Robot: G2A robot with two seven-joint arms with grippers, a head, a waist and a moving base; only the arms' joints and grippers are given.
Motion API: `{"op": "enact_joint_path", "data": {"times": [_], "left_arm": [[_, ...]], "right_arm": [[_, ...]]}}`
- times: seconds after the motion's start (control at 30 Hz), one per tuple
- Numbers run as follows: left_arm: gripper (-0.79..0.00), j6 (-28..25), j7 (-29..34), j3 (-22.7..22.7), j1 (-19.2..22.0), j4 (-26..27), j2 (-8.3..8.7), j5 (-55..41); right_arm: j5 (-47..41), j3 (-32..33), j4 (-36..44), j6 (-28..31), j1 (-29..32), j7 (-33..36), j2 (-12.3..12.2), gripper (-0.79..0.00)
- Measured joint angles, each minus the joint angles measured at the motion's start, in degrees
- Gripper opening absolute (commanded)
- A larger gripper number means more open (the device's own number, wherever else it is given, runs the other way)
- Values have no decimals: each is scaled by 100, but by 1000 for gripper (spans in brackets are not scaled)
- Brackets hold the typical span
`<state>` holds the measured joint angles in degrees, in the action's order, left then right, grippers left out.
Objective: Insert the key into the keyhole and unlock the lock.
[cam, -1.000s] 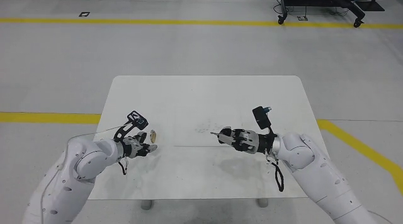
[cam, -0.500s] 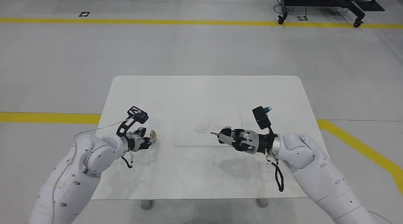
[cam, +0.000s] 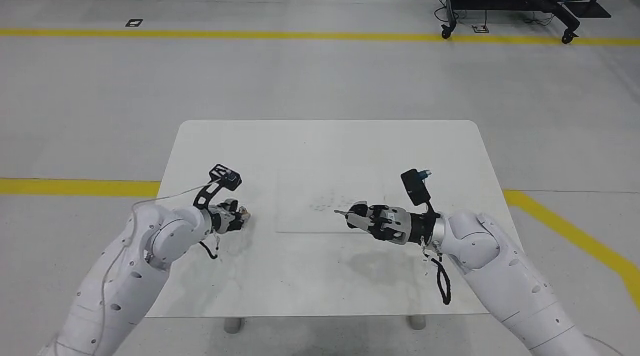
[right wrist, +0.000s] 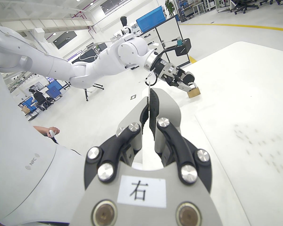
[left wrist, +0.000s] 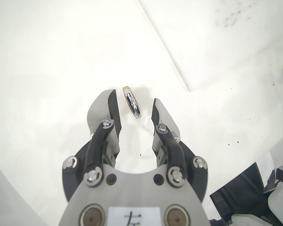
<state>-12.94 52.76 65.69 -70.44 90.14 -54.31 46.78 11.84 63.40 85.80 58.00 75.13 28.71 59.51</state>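
Left gripper [left wrist: 135, 109] advanced, jaws spread astride padlock [left wrist: 131, 103] shackle, ungripped; right gripper [right wrist: 149, 101] stayed clamped on key [right wrist: 148, 86]; insertion pending.

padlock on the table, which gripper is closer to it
Left. The left gripper sits open around the shackle of the padlock. The right gripper is off across the table, shut on the key.

Brass padlock [right wrist: 193, 92], shackle up, stands on table's [cam: 330, 146] left side; thin key [right wrist: 149, 88] pinched in right jaws.
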Motion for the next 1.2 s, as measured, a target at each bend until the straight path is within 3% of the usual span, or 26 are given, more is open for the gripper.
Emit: {"op": "enact_joint_path", "data": {"times": [0.03, 0.07, 0.1, 0.57, 0.8, 1.03, 1.2], "left_arm": [[-551, -1, -13, -10, 21, -33, -7, -17], [-643, -1, -20, -17, 33, -53, -11, -29], [-785, -1, -25, -22, 42, -66, -14, -37], [-785, 59, 261, -214, 180, -68, -56, 234], [-785, 131, 51, -284, 185, 3, -85, 401], [-785, -45, -747, -231, -19, 483, -98, 451], [-785, -998, -1593, 103, -510, 1074, -15, 180]], "right_arm": [[0, 0, 0, 0, 0, 0, 0, -785], [0, 0, 0, 0, 0, 0, 0, -785], [0, 0, 0, 0, 0, 0, 0, -785], [0, 0, 0, 0, 0, 0, 0, -785], [0, 0, 0, 0, 0, 0, 0, -785], [0, 0, 0, 0, 0, 0, 0, -785], [0, 0, 0, 0, 0, 0, 0, -785]]}}
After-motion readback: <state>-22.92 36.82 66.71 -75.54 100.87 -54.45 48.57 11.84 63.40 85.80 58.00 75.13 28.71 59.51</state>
